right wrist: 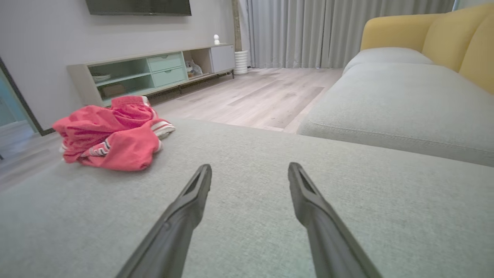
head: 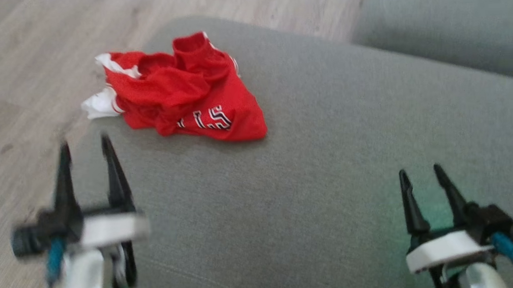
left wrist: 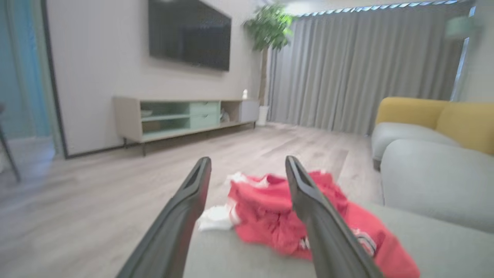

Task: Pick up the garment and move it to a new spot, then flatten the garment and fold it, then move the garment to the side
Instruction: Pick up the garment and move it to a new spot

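Two tools, both with jaws spread wide and nothing between them. The left tool (head: pixel 84 141) hangs over the near left edge of the grey fabric sofa seat (head: pixel 328 166), fingers aimed toward the crumpled red garment with white trim (head: pixel 183 90); its outline is blurred in the head view. The right tool (head: pixel 419 169) sits low over bare cushion at the near right, well apart from the cloth.

Garment: bunched in a heap at the far left corner of the seat, white cloth lapping toward the edge above the pale wood-look floor (head: pixel 15 64). Lettering partly folded under. Neither tool touches it.

Judgement: the pick-up is not yet begun. The left tool is nearer and lines up with the heap, so it likely leads; wide jaws suit a thick bunch. The open middle of the seat looks like the obvious new spot. Risk: a nudge could slide the heap floorward.
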You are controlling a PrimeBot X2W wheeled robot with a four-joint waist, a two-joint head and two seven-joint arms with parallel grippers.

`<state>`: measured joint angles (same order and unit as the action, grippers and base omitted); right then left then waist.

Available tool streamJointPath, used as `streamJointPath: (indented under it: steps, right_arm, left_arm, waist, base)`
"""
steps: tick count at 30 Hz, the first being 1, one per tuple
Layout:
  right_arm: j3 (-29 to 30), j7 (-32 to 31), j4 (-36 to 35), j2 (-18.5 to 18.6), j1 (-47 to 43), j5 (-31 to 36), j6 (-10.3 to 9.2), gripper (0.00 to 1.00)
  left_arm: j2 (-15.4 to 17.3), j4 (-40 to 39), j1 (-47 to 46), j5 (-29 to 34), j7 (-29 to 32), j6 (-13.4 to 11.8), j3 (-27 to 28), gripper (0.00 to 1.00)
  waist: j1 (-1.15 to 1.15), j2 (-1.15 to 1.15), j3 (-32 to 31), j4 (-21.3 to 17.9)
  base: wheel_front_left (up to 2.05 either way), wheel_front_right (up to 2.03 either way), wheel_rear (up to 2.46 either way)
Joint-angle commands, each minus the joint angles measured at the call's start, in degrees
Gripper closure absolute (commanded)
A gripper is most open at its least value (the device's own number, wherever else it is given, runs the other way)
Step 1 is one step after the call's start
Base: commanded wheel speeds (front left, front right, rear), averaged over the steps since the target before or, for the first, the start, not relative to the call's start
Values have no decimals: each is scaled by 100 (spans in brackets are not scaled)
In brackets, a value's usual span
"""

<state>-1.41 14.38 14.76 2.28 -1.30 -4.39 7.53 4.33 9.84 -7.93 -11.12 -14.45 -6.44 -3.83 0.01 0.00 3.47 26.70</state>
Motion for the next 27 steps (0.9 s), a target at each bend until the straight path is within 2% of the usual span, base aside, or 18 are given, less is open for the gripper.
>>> streamJointPath:
  steps: [1,3,8,14,20,24,27]
  right_arm:
    - [-50,62,-216,60,356,126,-4,0]
    - [70,62,-259,60,461,329,-4,0]
    - [331,62,-377,60,715,873,-4,0]
    - [546,62,-524,75,950,1183,-4,0]
    - [654,62,-787,185,966,1218,-4,0]
    - [706,62,-899,281,942,1270,-4,0]
    - [664,62,-930,297,955,1266,-4,0]
  left_arm:
    - [197,-246,-581,82,-51,85,152,0]
    - [410,-270,-1157,156,119,247,87,0]
    - [879,260,-2959,262,1116,718,-134,0]
    - [1113,1734,-4631,103,1959,1236,-463,0]
    - [1265,3308,-5459,-244,2652,1375,-759,0]
    - [1265,4059,-5690,-448,2853,1389,-1017,0]
    - [1382,4505,-5703,-536,2889,1391,-1263,0]
  waist:
    - [-1,0,435,-219]
    - [-1,0,696,-297]
    - [-1,0,1380,-465]
    - [-1,0,1963,-737]
    - [-1,0,2338,-956]
    - [-1,0,2533,-1046]
    - [-1,0,2581,-1152]
  base:
    - [0,0,0]
    - [0,0,0]
    - [0,0,0]
    - [0,0,0]
    - [0,0,0]
    - [0,0,0]
    - [0,0,0]
